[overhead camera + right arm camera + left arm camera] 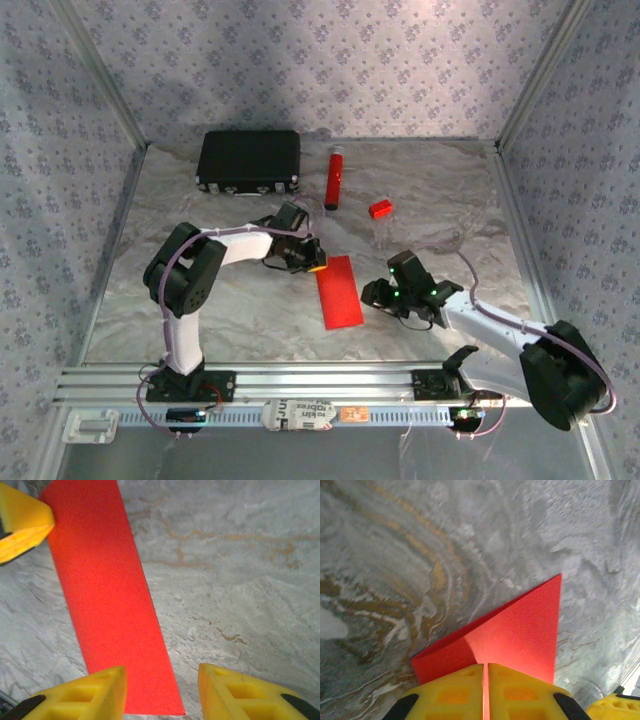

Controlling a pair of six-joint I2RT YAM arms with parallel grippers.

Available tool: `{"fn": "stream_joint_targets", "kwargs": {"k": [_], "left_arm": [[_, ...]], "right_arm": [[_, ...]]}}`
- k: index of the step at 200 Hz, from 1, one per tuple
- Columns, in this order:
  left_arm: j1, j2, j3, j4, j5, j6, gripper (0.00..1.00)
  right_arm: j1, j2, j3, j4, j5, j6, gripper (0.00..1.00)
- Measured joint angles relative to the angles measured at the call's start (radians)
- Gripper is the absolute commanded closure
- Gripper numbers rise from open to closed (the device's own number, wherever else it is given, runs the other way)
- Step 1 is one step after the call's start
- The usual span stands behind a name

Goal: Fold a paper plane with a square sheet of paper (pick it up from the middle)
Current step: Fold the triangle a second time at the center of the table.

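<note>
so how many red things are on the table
3: the folded paper mid-table, the tube at the back right of the black case, the small block right of the tube.

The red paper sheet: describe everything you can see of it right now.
The red paper sheet is thin, matte and bright red, a long narrow strip, apparently folded in half. It lies on the marbled table, its far end pinched between the fingers of the shut left gripper, where it curls up slightly. The open right gripper hovers beside its near half.
</note>
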Motion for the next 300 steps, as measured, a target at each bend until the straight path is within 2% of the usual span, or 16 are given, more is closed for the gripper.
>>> {"fn": "stream_joint_targets", "kwargs": {"k": [60,92,144,254,300], "left_arm": [[0.026,0.0,-0.074,0.107,0.068,0.003,0.9],[0.032,0.0,-0.085,0.13,0.086,0.003,0.9],[0.033,0.0,-0.084,0.13,0.092,0.005,0.9],[0.034,0.03,-0.042,0.103,0.116,0.036,0.9],[0.034,0.039,-0.024,0.089,0.118,0.047,0.9]], "right_arm": [[0.056,0.109,0.022,0.0,-0.053,0.003,0.56],[0.062,0.117,0.023,0.01,-0.065,0.013,0.56],[0.064,0.134,0.023,0.119,-0.122,0.039,0.57],[0.008,0.237,0.016,0.311,-0.206,0.072,0.58],[-0.009,0.24,0.006,0.325,-0.209,0.095,0.55]]}}
